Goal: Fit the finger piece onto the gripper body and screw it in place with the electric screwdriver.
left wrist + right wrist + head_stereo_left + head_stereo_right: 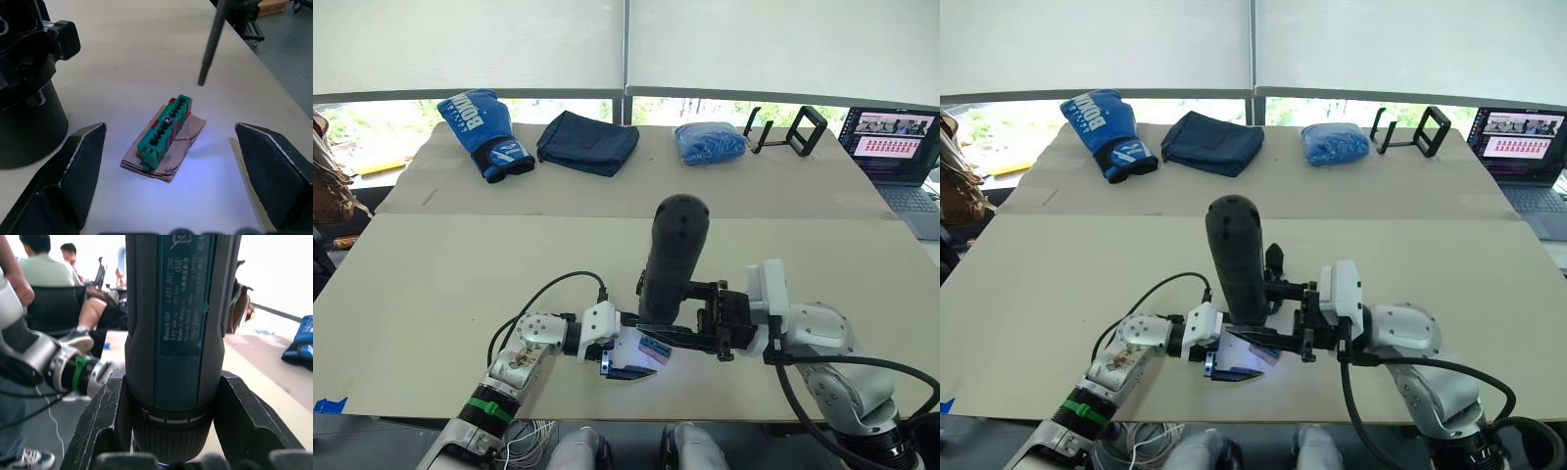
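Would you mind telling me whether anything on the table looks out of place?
Nothing looks spilled or broken. One oddity: the green toothed part sits askew on a torn scrap of cardboard, under the screwdriver bit.

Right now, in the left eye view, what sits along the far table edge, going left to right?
Blue boxing glove → folded navy cloth → blue bag → black stand → laptop.

beige table (pixel 431 294), boxing glove (pixel 484 132), blue pouch (pixel 587 142)

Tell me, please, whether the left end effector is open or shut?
Open: in the left wrist view its two fingers stand wide apart, with the green part lying on the table between them, untouched.
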Robot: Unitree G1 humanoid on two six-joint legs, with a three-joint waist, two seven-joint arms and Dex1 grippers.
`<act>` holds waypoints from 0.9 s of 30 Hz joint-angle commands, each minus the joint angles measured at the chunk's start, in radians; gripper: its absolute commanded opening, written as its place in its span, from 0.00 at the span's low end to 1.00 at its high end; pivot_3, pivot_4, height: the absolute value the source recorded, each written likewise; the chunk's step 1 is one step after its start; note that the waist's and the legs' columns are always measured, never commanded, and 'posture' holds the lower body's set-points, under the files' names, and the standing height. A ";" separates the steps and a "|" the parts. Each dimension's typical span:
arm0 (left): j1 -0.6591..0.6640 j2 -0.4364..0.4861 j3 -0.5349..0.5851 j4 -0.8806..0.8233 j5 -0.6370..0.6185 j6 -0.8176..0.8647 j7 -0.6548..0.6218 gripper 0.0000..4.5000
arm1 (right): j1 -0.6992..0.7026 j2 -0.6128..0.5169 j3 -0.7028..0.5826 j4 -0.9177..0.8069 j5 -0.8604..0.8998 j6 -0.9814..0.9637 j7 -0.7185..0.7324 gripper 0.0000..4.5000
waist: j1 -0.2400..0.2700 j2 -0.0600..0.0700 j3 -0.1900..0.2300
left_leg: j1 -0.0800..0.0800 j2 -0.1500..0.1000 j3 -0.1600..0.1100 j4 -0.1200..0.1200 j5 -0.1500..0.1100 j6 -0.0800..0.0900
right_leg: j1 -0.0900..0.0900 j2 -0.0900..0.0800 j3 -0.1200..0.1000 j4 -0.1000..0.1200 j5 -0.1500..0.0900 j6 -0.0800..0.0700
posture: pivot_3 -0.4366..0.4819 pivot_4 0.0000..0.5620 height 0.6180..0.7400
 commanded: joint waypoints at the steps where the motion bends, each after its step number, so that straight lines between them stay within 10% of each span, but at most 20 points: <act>1: 0.001 -0.016 -0.028 0.004 0.009 0.001 0.007 0.99 | -0.013 0.002 -0.012 -0.012 -0.007 -0.057 0.004 0.42 | 0.000 0.000 0.000 | 0.000 0.000 0.000 0.000 0.000 0.000 | 0.000 0.000 0.000 0.000 0.000 0.000 | 0.48 0.27 1.00; 27: -0.002 -0.015 -0.040 0.001 0.022 0.043 0.023 0.99 | 0.013 0.021 0.009 0.040 -0.042 -0.108 0.008 0.42 | 0.000 0.000 0.000 | 0.005 0.000 -0.001 0.000 0.000 0.000 | 0.006 0.000 0.000 0.000 0.000 0.000 | 0.48 0.27 1.00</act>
